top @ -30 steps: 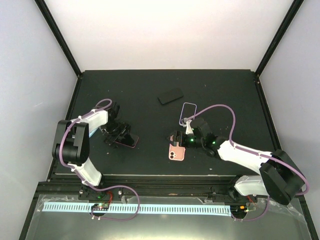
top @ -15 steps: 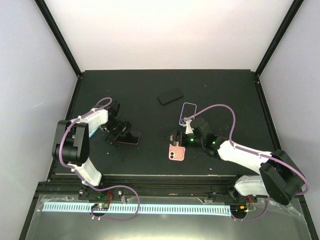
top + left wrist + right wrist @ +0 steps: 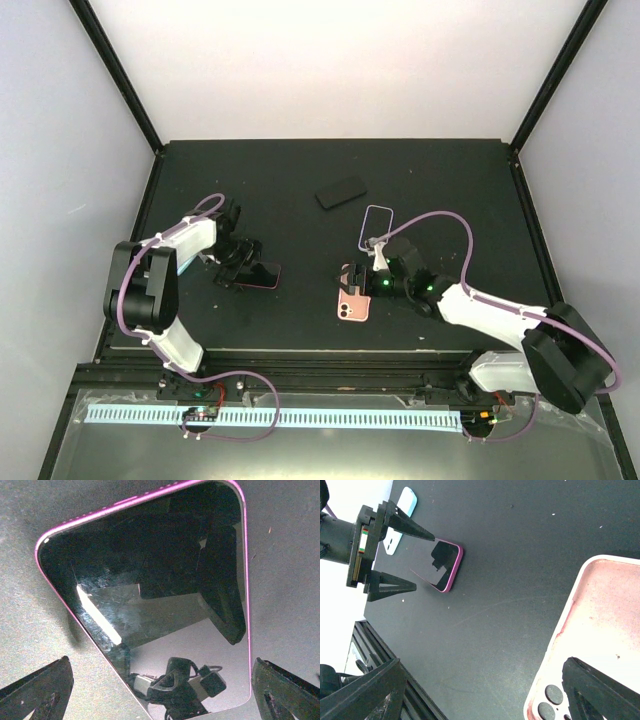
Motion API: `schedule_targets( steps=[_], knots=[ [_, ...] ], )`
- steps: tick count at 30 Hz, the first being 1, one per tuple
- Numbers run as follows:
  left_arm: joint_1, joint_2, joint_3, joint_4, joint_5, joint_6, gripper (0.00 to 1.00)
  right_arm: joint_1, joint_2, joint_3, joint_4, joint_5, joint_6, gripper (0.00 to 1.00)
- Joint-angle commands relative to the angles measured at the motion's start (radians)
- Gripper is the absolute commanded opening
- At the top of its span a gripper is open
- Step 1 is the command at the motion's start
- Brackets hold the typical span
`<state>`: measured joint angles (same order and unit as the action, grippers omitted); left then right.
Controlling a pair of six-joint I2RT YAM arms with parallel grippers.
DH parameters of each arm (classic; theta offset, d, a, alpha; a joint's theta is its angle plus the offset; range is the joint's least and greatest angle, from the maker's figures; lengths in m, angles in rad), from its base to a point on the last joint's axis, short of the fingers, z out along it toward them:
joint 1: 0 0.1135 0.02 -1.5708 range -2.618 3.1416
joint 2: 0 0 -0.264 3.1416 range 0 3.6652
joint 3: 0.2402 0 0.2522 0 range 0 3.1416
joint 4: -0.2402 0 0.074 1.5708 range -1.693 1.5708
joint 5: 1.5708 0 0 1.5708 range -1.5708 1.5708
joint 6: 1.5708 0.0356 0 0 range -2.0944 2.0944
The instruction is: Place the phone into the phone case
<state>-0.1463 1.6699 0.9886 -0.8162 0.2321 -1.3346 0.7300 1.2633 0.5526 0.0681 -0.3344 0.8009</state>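
**Phone (image 3: 262, 276) flat toward the tabletop's (image 3: 300, 225) left edge, pink case (image 3: 352, 307) well apart**

The left gripper (image 3: 238, 264) stands wide open astride the phone. The right gripper (image 3: 352, 281), jaws also spread and holding nothing, hangs over the case near the front edge. Bare tabletop separates them. The right wrist view shows a pale blue case (image 3: 401, 522).

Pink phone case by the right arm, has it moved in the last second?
No. The pale pink plastic phone case lies in the same spot, its gap to the black table's front edge unchanged.

Lab test cell, white panel walls (image 3: 340, 70), black framing (image 3: 120, 78), black tabletop (image 3: 300, 165)
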Motion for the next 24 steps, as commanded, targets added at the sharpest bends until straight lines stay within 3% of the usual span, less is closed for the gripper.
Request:
schedule_targets(
  steps=[1,24],
  knots=[
    [-0.007,0.015,0.035,-0.003,-0.018,-0.08,0.99,0.006,-0.021,0.002,0.001,0.007,-0.03,0.86],
    [-0.016,0.12,0.045,0.051,-0.021,-0.126,0.99,0.005,-0.054,0.02,-0.026,0.02,-0.049,0.88]
  ],
)
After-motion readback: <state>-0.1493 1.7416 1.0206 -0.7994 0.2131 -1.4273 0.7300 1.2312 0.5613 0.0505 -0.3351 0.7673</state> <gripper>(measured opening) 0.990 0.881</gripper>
